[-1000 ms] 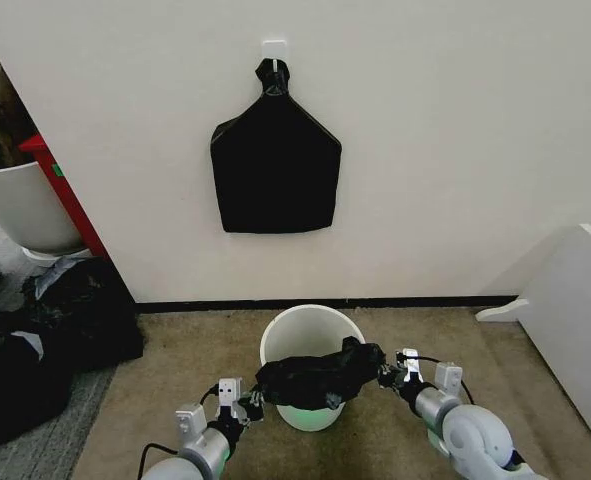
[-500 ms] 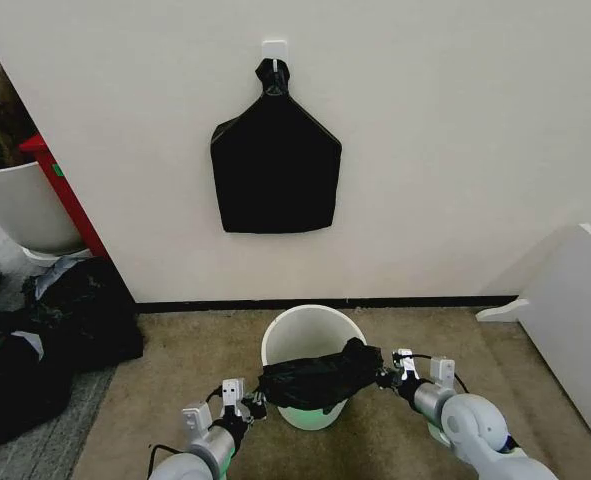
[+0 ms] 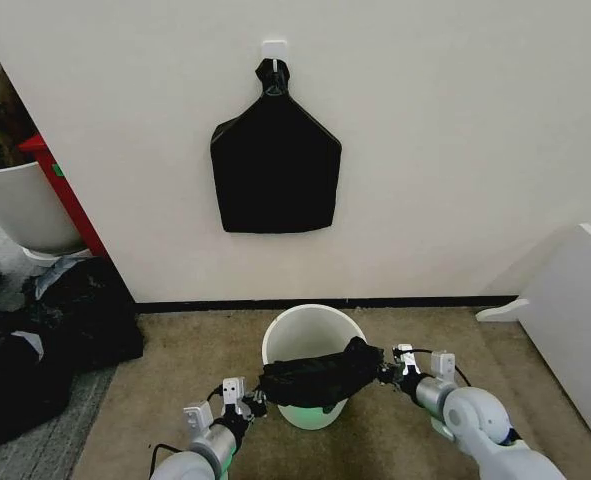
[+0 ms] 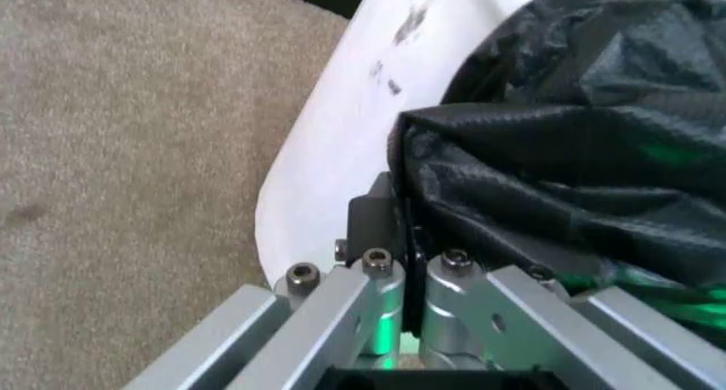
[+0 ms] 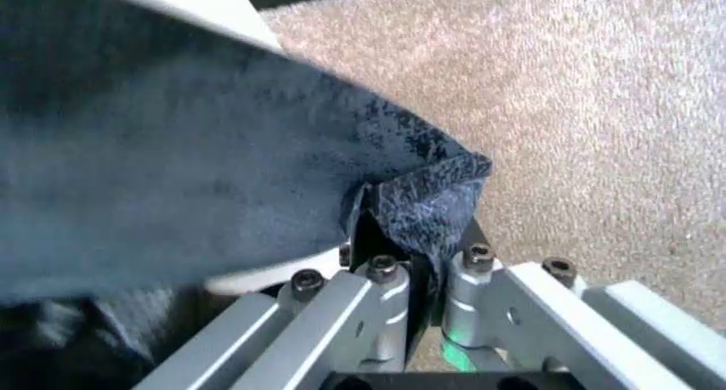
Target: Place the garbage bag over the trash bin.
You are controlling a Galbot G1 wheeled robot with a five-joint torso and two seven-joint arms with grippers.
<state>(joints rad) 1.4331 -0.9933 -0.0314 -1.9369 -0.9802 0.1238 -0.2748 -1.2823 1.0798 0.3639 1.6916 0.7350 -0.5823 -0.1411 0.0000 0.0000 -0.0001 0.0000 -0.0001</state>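
- Garbage bag (image 3: pixel 318 376) strung between the two tools, draped over the near rim of the trash bin (image 3: pixel 308 333), still bunched up and not spread over the mouth.
- Left tool (image 3: pixel 252 403) clamped on one end of the bag, right beside the bin's outer wall; wrist view shows film pinched between closed jaws (image 4: pixel 406 237).
- Right tool (image 3: pixel 385 374) clamped on the other end, just off the bin's far side from the left tool; fold of film squeezed tight in the jaws (image 5: pixel 397 216).
- Handling guess: thin, floppy, basically weightless film. Zero stiffness, so sags wherever not held. Glossy, so probably slippy in a light pinch, and likely to tear if yanked against the rim.
- Best hold, as far as can be judged: right at the open hem, one pinch per side, so the mouth can be stretched wider than the rolled rim. Can't confirm the current pinches are on the hem rather than a random fold.
- Bin looks light too, nothing pinning it to the carpet (image 3: pixel 185 370), so could tip or slide if the bag drags on it.
- Hard to make out: where the bag's opening is, single or double layer in each tool, how much hangs inside the bin. Near wall of the bin mostly covered by the bag. Arms cut off at the bottom edge of the head view.
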